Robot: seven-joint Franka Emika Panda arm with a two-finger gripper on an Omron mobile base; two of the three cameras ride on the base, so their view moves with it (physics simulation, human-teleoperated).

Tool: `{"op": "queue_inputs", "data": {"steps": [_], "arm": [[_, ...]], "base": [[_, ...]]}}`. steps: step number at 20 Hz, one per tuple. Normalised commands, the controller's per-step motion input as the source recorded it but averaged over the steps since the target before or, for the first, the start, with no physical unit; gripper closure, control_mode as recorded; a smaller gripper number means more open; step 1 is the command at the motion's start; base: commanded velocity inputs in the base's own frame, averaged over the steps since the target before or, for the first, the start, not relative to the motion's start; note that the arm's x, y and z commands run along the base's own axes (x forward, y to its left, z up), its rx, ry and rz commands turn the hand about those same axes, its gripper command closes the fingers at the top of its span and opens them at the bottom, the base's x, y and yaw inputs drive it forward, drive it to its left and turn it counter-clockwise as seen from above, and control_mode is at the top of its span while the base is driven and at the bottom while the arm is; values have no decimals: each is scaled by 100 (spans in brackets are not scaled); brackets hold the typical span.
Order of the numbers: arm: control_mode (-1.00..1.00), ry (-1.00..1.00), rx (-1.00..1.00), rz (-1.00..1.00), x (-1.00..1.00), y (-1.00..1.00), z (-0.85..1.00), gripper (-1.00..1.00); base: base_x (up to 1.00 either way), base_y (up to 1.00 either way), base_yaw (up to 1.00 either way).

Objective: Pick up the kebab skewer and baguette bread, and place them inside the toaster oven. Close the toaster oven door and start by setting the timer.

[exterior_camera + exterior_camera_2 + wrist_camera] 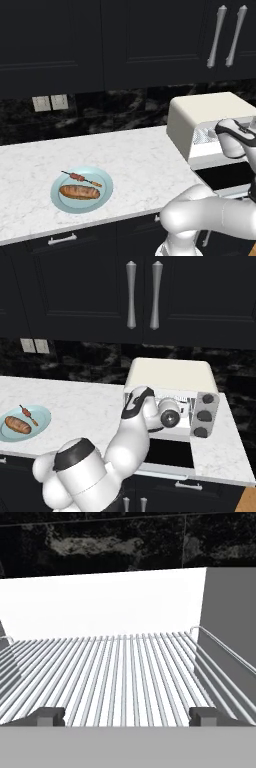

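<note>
the kebab skewer [81,178] is lying on a pale blue plate [102,200], toward the plate's rear edge, with its stick running diagonally. the baguette bread [79,192] is lying on the same plate just in front of the skewer, close beside it; whether the two are touching cannot be told. in the right base view the kebab skewer [28,414] and the baguette bread [17,424] are sitting on the plate [44,417] at the far left of the white marble counter [85,401]. the toaster oven [172,376] is standing well apart from the plate, at the right end of the counter, against a dark marbled backsplash [90,363]. the toaster oven door [167,453] is hanging open, folded down toward the front, and its dark glass is facing upward. three dark knobs [204,416] are sitting in a column on the oven's right front panel. the gripper [125,716] is pointing into the oven's opening, its two finger tips [47,716] standing spread wide apart with nothing between them, just above the front of the wire rack [120,672]. the rack's bars are running back toward the oven's pale rear wall. the arm's white wrist [150,411] is positioned directly in front of the oven mouth. dark cabinets with silver bar handles [131,293] are hanging above the counter, and two pale wall outlets [50,103] are sitting on the backsplash behind the plate.
</note>
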Motion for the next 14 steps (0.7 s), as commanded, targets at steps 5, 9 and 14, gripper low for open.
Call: {"op": "queue_inputs", "data": {"steps": [5, 9, 14], "arm": [[-100, 0, 0, 0, 3, 0, -31, -100], [-100, 0, 0, 0, 0, 0, -37, -100], [-100, 0, 0, 0, 0, 0, -44, -100]], "base": [[0, 0, 0], [0, 0, 0], [0, 0, 0]]}}
